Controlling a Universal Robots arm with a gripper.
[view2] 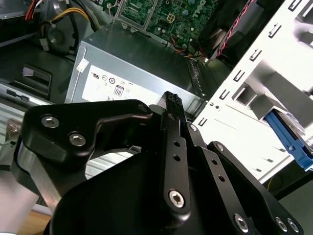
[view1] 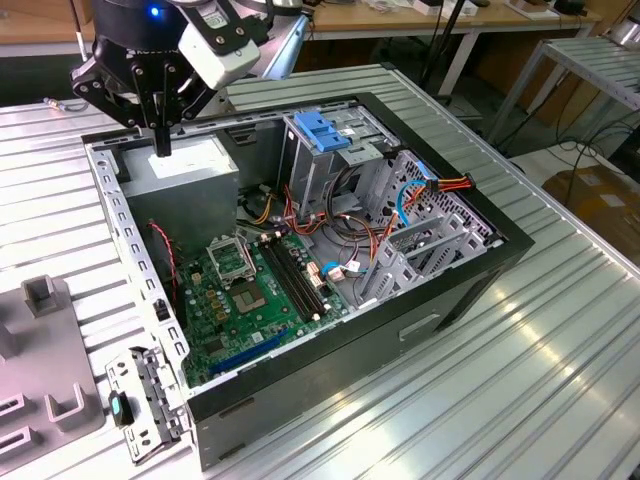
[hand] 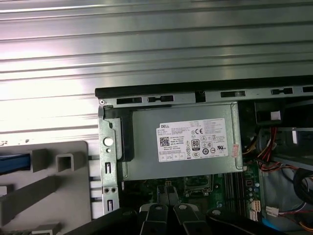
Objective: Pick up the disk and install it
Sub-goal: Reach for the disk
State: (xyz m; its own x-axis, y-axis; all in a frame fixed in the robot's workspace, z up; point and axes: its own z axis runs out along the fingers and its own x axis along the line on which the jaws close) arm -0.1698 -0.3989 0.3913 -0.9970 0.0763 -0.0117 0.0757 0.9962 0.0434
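One blue plastic rail is all you get of the disk [hand: 11, 163] in the first wrist view. It lies in the grey slotted fixture [hand: 49, 188] just outside the side wall of the computer case [hand: 110, 147]. In the second wrist view, what looks like the same ribbed blue rail of the disk [view2: 289, 141] shows beyond the case's pale slotted flange. You cannot see its labelled face.

Your end effector [view1: 160, 145] hangs in the upper left of the exterior view. Its fingers are pressed together with nothing between them. It sits over the grey power-supply box [view1: 185, 175] in the case's corner, well apart from the disk.

At the centre of the exterior view lies the green motherboard [view1: 250, 290]. The blue latch [view1: 322, 130] tops the drive cage at upper centre. The case rests on the ribbed metal counter [view1: 450, 400].
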